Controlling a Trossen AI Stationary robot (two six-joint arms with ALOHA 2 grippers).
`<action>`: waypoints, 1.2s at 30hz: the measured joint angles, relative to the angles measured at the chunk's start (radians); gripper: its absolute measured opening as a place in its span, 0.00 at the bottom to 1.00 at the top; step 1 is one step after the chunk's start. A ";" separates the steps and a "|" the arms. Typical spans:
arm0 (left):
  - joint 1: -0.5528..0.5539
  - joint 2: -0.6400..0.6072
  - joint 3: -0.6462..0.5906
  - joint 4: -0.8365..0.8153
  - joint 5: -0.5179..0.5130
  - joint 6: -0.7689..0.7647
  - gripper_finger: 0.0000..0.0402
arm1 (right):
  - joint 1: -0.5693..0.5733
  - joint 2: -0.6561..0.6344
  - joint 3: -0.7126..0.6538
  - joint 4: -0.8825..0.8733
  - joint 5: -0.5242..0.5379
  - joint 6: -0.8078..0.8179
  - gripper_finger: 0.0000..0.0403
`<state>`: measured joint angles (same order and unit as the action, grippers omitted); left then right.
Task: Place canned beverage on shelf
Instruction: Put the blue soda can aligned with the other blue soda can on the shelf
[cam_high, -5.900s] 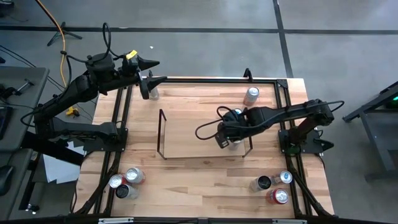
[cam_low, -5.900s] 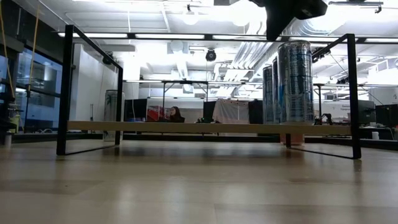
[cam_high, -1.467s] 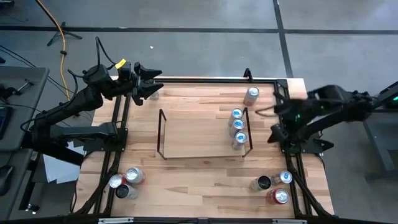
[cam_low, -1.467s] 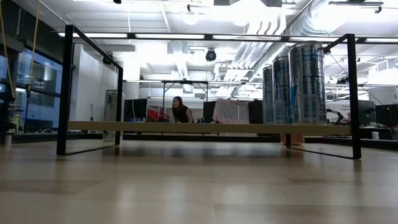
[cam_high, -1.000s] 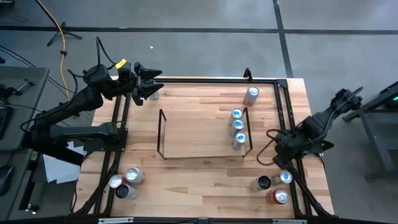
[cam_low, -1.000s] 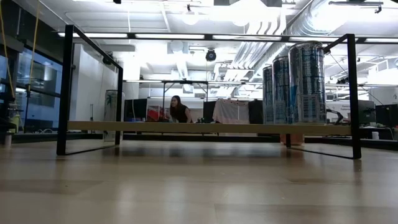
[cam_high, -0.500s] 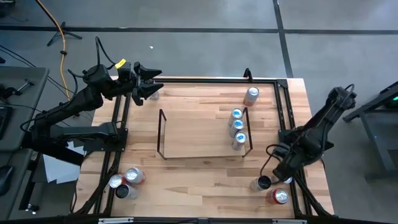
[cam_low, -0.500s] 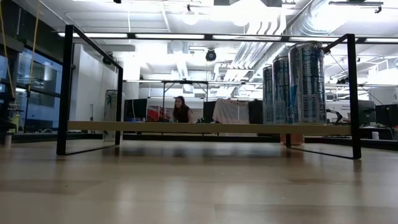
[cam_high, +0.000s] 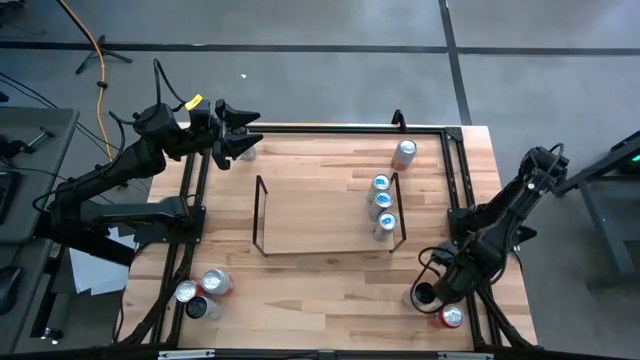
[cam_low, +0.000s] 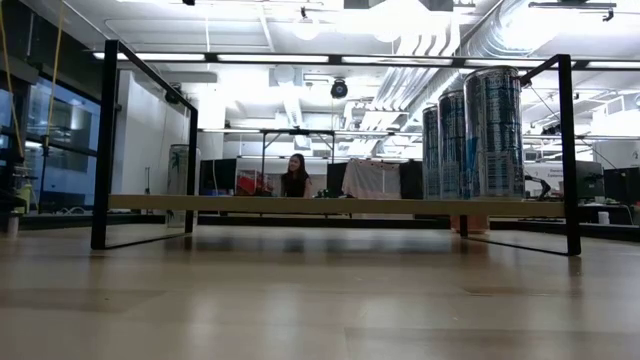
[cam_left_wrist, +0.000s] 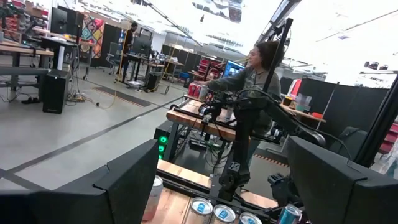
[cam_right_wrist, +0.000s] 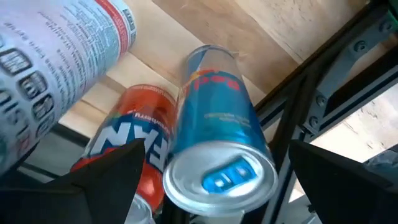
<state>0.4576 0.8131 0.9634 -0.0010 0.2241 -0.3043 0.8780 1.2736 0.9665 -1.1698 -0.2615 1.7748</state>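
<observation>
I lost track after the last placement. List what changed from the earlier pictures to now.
The right gripper let go of the third blue can on the low light-wood shelf, left it standing, swung out to the table's right edge, then down over the blue-and-silver can at the near right corner, open. The left gripper shifted and turned a little; the other cans stayed put.

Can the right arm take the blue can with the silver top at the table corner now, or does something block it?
Probably yes. The right tool hangs open just above the blue can, which shows between its fingers. The orange can crowds one side and the black rail the other, so clearance looks tight.
</observation>
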 joint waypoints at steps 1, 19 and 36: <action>0.000 0.000 0.000 0.000 0.000 -0.001 0.78 | 0.000 0.008 0.000 0.004 0.000 0.000 0.96; 0.000 0.000 0.000 0.006 0.000 0.000 0.78 | -0.002 0.057 0.003 0.009 -0.047 0.025 0.58; 0.000 0.000 0.000 0.062 -0.001 0.001 0.78 | -0.105 -0.023 0.438 -0.396 0.335 0.028 0.54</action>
<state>0.4578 0.8131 0.9638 0.0611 0.2230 -0.3031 0.7732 1.2508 1.4043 -1.5655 0.0738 1.8026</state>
